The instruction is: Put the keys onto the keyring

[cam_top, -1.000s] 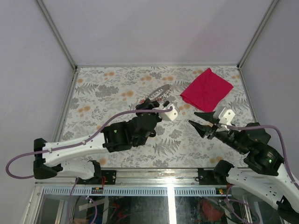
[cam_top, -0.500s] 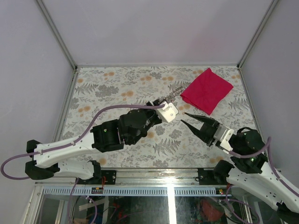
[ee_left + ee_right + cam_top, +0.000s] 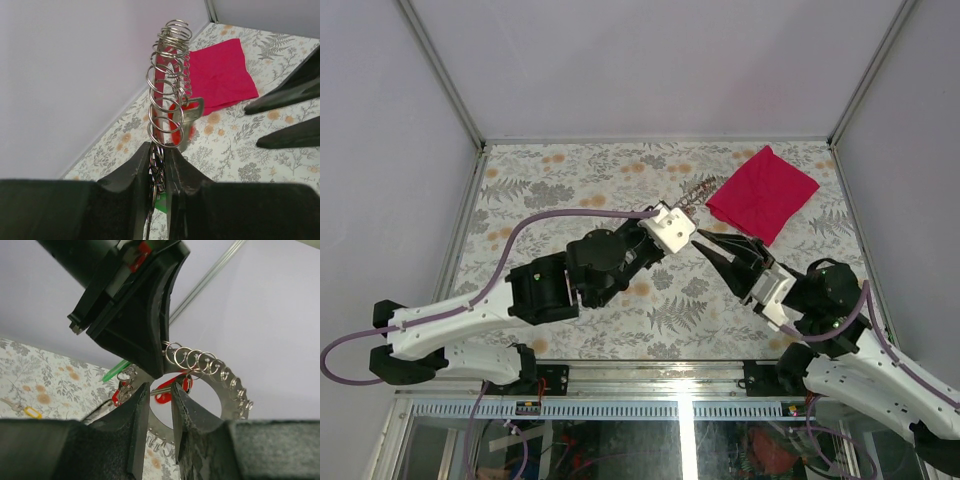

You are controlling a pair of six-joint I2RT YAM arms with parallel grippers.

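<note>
My left gripper (image 3: 685, 205) is shut on the keyring (image 3: 696, 189), a metal plate edged with several split rings (image 3: 167, 85), and holds it up in the air. A red key (image 3: 176, 129) hangs from one ring, and a green tag (image 3: 161, 204) dangles below my left fingertips. My right gripper (image 3: 701, 241) points at the keyring from the near right, open, its jaws narrowly apart. Past its tips (image 3: 161, 386) the red key (image 3: 172, 390) shows beyond the gap, not gripped. A yellow-headed key (image 3: 31, 412) lies on the table.
A red cloth (image 3: 762, 193) lies folded at the back right of the floral table (image 3: 550, 190). Grey walls close in the left, back and right sides. Both arms meet over the table's middle, with the left arm's purple cable (image 3: 535, 225) arching over it.
The left arm has carried the keyring to the right and a little back. The right arm has swung left towards it, and its jaws have narrowed.
</note>
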